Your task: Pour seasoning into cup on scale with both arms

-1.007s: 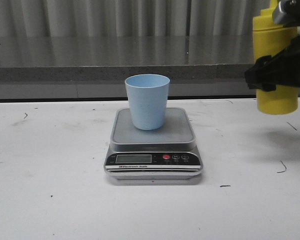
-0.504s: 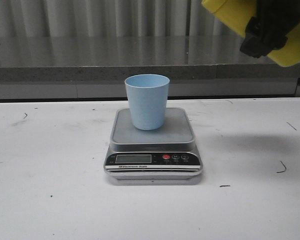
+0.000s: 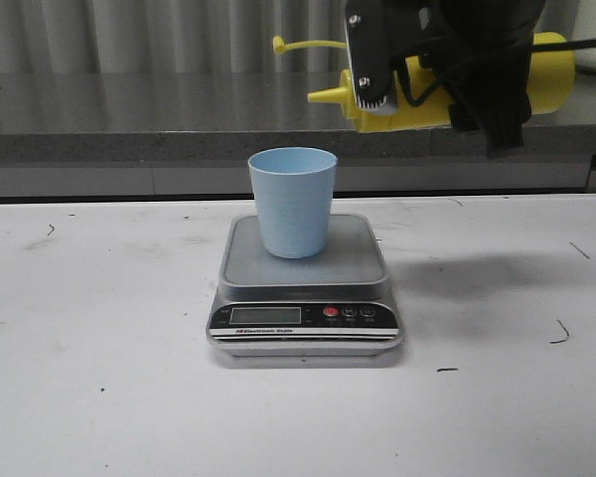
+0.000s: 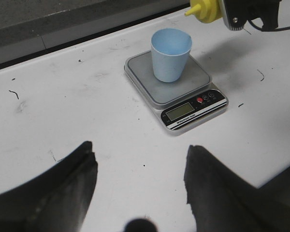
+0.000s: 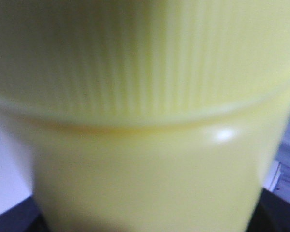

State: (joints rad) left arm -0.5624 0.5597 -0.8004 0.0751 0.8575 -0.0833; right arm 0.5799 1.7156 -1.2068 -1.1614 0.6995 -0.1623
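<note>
The pale blue cup [image 3: 292, 202] stands upright on the silver-grey scale [image 3: 305, 278] at mid-table; both show in the left wrist view, cup [image 4: 170, 54] and scale [image 4: 183, 92]. My right gripper [image 3: 447, 75] is shut on the yellow seasoning bottle [image 3: 551, 70], held nearly horizontal above and right of the cup. Its nozzle [image 3: 323, 96] points left, level with a spot above the cup's right rim, the tethered cap [image 3: 278, 45] hanging open. The bottle [image 5: 145, 116] fills the right wrist view. My left gripper [image 4: 139, 154] is open and empty, over bare table nearer me than the scale.
A grey counter ledge [image 3: 129, 139] runs behind the white table [image 3: 99, 397], with a corrugated wall behind it. Small dark scuffs mark the table top.
The right arm has swung the bottle left and tipped it from upright to nearly horizontal, bringing the nozzle over toward the cup. The cup and scale have not moved.
</note>
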